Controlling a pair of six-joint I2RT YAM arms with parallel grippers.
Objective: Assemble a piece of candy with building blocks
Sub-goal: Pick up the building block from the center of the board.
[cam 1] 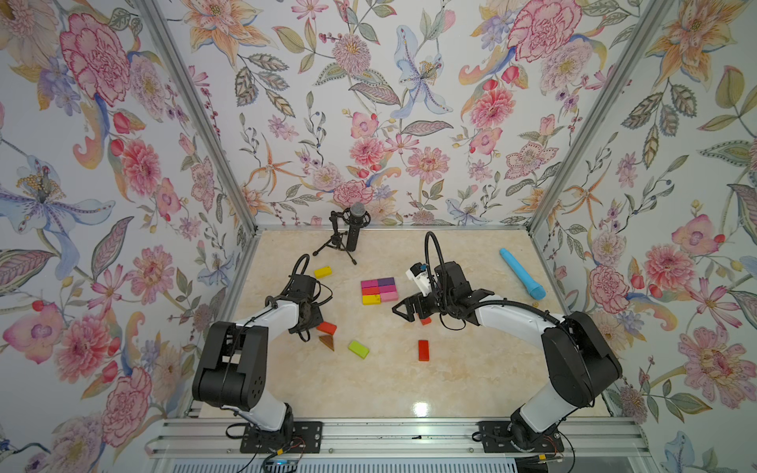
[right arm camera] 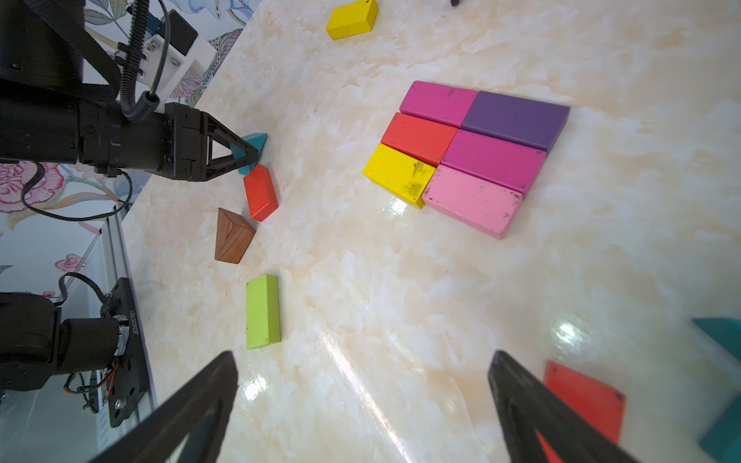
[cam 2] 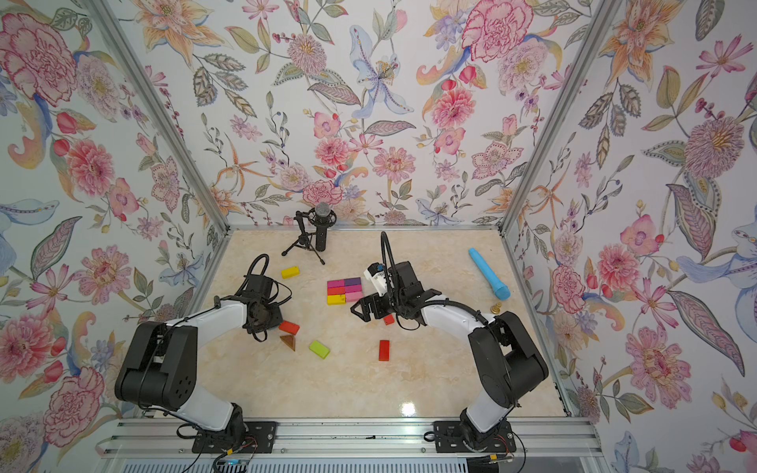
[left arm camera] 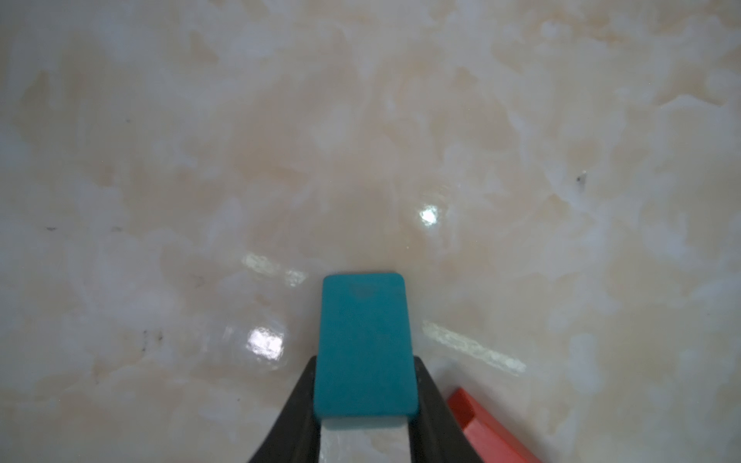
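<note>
My left gripper (left arm camera: 365, 360) is shut on a teal block (left arm camera: 363, 344), held just above the marble table; the right wrist view shows that block as a teal triangle (right arm camera: 256, 141) between the left fingertips. Beside it lie a red brick (cam 1: 326, 327) and a brown triangle (cam 1: 327, 342). At mid-table, several bricks in magenta, purple, red, yellow and pink lie pressed together as a flat rectangle (cam 1: 379, 290). My right gripper (right arm camera: 363, 356) hangs open with nothing between its fingers, just right of that rectangle (cam 2: 346, 290). Loose green (cam 1: 359, 349), red (cam 1: 423, 350) and yellow (cam 1: 322, 272) bricks lie around.
A black microphone on a tripod (cam 1: 352, 229) stands at the back. A long light-blue stick (cam 1: 521, 273) lies at the back right. Under my right wrist sit a red brick (right arm camera: 585, 397) and teal pieces (right arm camera: 721, 336). Floral walls close three sides.
</note>
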